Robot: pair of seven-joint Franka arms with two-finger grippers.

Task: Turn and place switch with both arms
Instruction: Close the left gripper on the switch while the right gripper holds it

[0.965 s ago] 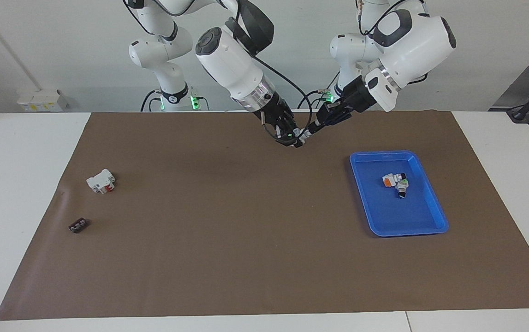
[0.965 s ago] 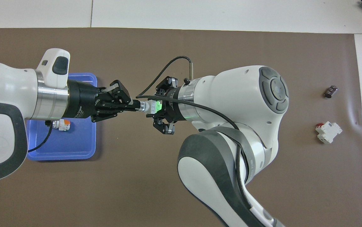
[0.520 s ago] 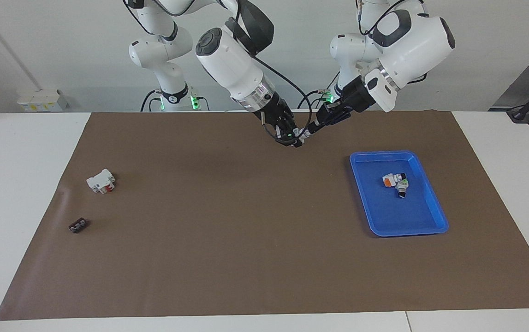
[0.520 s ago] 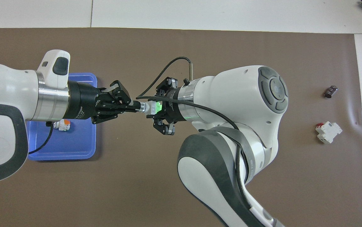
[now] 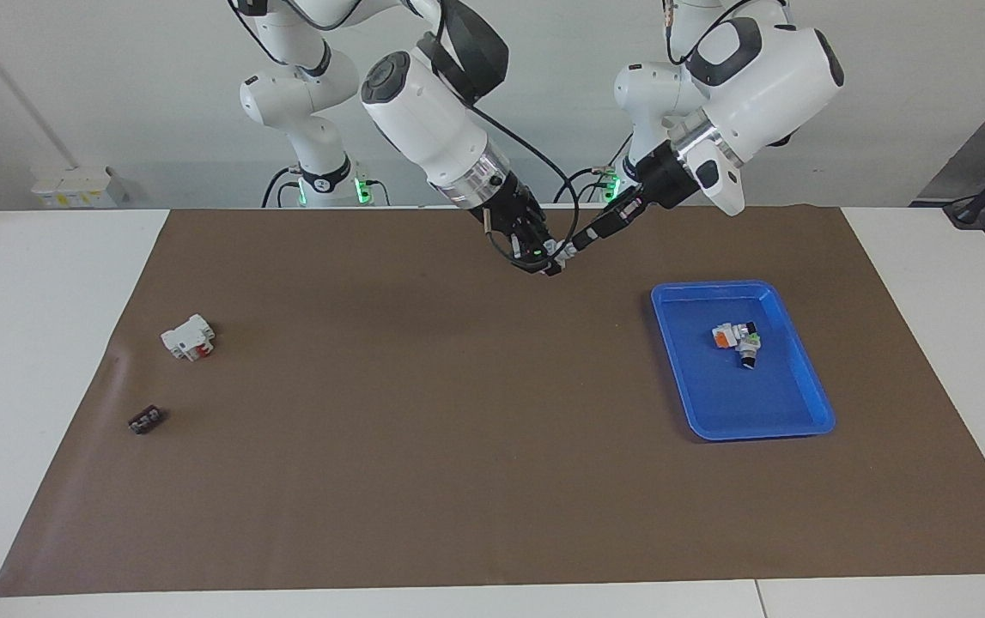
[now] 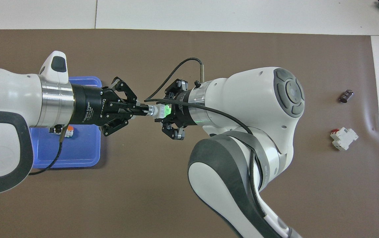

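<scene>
Fingertips [image 6: 142, 110] of both grippers clamp the switch [image 6: 159, 111] between them, midair.

A white table [image 5: 45, 343] bears a brown mat [image 5: 458, 446] carrying a blue tray [image 5: 801, 378].

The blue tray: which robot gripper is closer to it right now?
Left. The left gripper holds the switch in the air just beside the blue tray; the right gripper, gripping the switch's green end, is toward mid-table.

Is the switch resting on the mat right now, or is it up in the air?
In the air. The switch is held over the brown mat between the left gripper on its knob and the right gripper on its body.
</scene>
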